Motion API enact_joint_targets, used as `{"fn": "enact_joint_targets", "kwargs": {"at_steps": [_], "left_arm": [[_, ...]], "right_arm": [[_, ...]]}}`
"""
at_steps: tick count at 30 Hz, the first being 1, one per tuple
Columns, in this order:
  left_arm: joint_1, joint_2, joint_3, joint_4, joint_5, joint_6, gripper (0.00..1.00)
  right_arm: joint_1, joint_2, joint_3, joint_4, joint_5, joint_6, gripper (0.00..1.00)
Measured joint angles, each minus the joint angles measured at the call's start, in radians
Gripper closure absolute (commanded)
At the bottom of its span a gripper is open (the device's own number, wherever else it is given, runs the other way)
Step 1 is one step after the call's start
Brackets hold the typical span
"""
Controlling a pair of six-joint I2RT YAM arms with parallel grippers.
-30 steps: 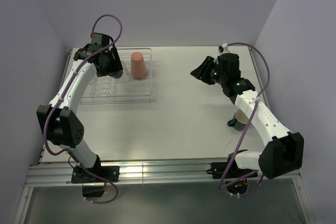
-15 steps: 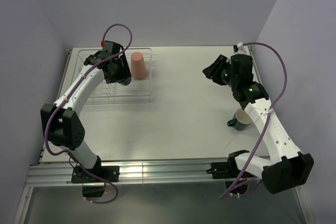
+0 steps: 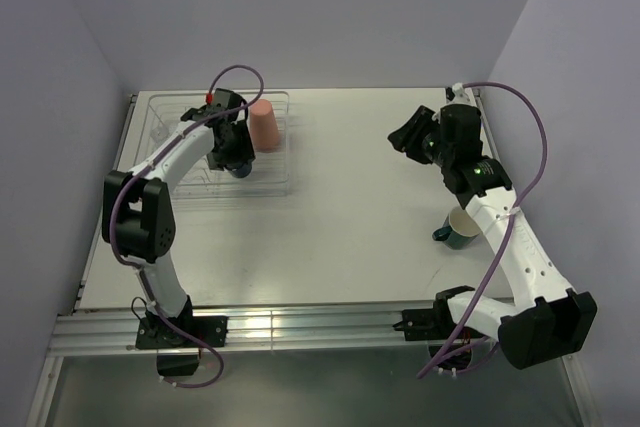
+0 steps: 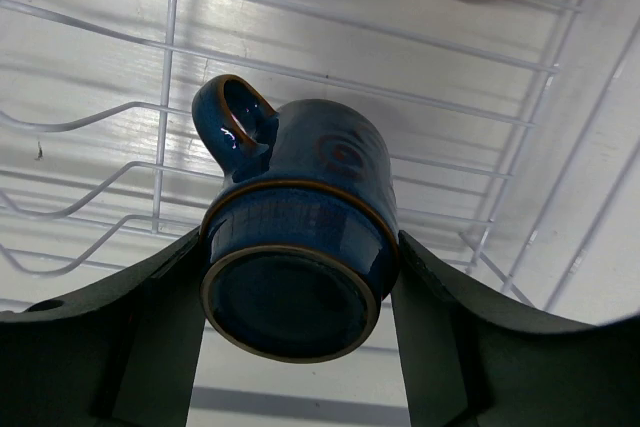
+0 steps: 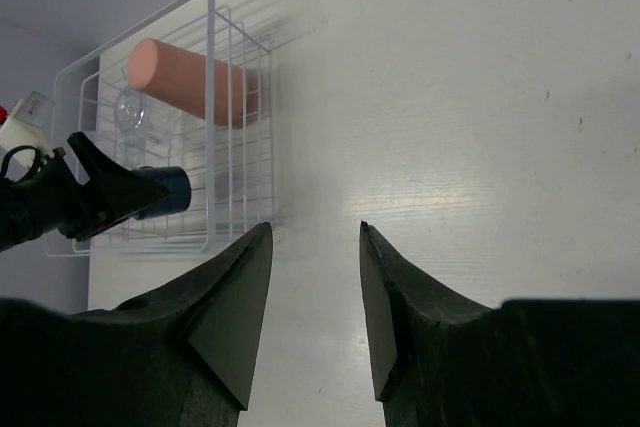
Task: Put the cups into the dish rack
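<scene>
The left fingers (image 4: 150,337) are closed on the navy mug (image 4: 300,247), one finger pressed to each side of its body. The mug's base faces the wrist camera, with its handle at the upper left of that view. It hangs over the wire bars of the dish rack (image 3: 285,187), which sits at the upper left of the overhead view; whether it touches the bars I cannot tell. In the rack's upper right part stands the pink tumbler (image 3: 265,125), just beside the held mug. A clear glass (image 5: 135,107) shows behind the tumbler in the right wrist view.

The right fingers (image 5: 235,297) stand apart with nothing between them, above bare counter (image 3: 350,217) at the upper right of the overhead view, well away from the rack. The teal mug (image 3: 458,229) stands upright on the counter at the lower right, cream inside showing, close against the right arm (image 3: 500,237).
</scene>
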Motion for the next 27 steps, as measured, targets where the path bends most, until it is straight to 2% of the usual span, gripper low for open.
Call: {"fn": "enact_joint_targets", "kwargs": {"at_steps": [8, 17, 23, 25, 27], "left_arm": [[0.000, 0.085, 0.035, -0.014, -0.032, 0.005, 1.00], [0.000, 0.141, 0.122, -0.040, -0.086, 0.015, 0.93], [0.007, 0.152, 0.126, -0.056, -0.100, 0.026, 0.82], [0.010, 0.158, 0.126, -0.056, -0.100, 0.028, 0.73], [0.012, 0.163, 0.126, -0.056, -0.100, 0.028, 0.69]], "right_arm": [[-0.006, 0.016, -0.019, 0.011, -0.002, -0.006, 0.52], [-0.013, 0.039, -0.039, 0.018, -0.020, -0.011, 0.52], [-0.013, 0.053, -0.039, 0.019, -0.031, -0.014, 0.52], [-0.013, 0.054, -0.040, 0.019, -0.035, -0.014, 0.52], [-0.013, 0.054, -0.040, 0.020, -0.042, -0.014, 0.52]]}}
